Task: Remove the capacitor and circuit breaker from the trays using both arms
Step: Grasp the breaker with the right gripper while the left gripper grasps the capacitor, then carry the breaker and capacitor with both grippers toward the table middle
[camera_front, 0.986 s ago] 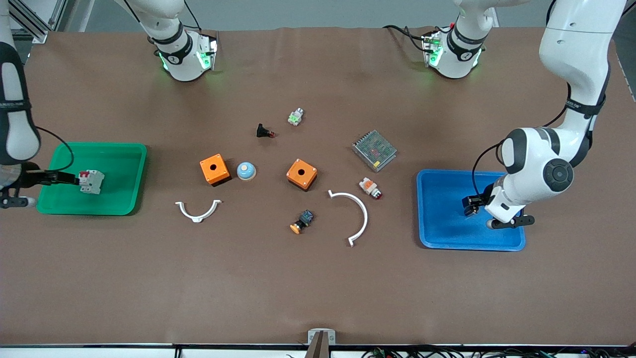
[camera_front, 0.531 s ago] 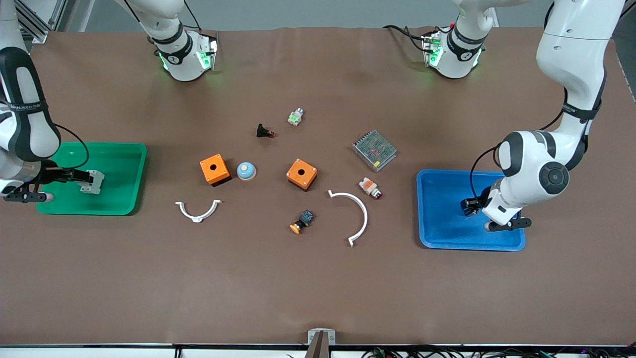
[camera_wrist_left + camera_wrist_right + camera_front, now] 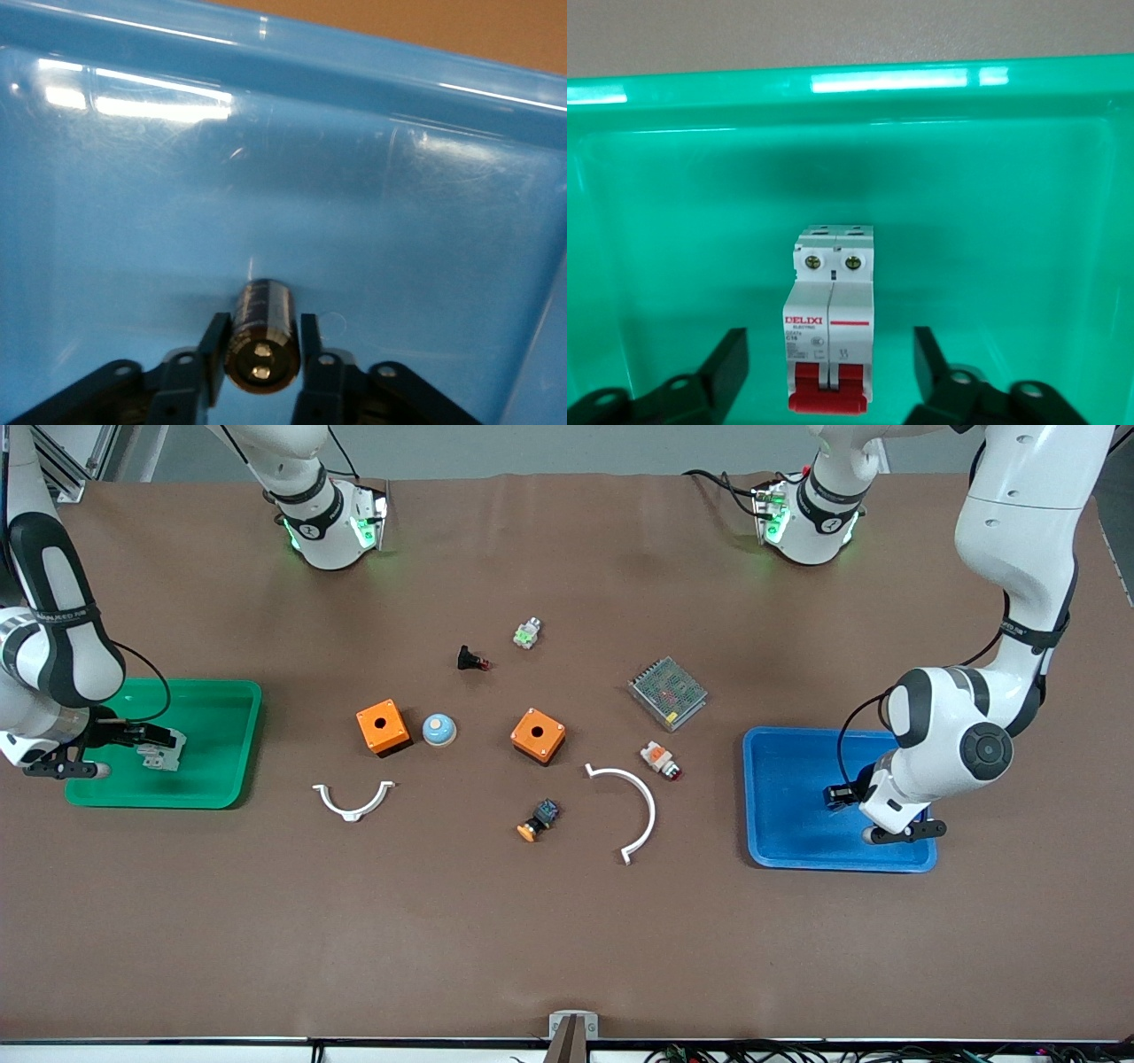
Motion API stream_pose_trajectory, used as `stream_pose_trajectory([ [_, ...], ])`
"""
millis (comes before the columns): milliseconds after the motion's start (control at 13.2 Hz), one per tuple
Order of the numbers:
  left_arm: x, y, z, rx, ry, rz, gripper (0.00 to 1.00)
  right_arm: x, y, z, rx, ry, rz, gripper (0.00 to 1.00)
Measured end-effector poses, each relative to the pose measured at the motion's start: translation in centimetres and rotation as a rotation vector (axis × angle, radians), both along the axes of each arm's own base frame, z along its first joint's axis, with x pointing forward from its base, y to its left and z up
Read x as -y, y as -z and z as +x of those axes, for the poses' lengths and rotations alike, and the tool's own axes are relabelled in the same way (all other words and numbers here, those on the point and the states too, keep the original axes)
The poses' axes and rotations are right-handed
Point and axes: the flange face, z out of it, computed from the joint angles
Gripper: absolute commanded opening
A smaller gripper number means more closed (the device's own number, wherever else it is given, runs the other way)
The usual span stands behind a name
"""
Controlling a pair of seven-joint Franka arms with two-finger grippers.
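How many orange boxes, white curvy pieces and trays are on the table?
Orange boxes: 2
White curved pieces: 2
Trays: 2, a green tray and a blue tray
Total: 6

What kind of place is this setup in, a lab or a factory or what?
Most likely a robotics lab bench for sorting practice. Two arms are mounted at a brown-covered table, electrical parts such as orange boxes and a breaker are scattered about, and a green tray and a blue tray sit at the ends.
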Motion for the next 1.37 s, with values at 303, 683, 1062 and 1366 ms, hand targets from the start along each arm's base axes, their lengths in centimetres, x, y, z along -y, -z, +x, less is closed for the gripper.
stream_pose_trajectory([
  [303,-0.1,-1.2,1.0,0.029,-0.003,0.000,0.00,0.0,0.0,0.0,0.002,0.000,-0.001,0.22],
  [683,0.2,-8.4,3.0,0.066,0.008,0.000,0.00,-0.2,-2.2,0.7,-0.013,-0.006,0.011,0.20],
  [1062,6.6,-18.2,4.6,0.085,0.113,-0.014,0.00,-2.5,-17.5,5.4,-0.072,-0.069,0.045,0.18],
  [1366,13.4,-20.4,3.3,0.044,0.108,-0.024,0.00,-11.4,-23.4,8.6,-0.111,-0.053,0.019,0.18],
])
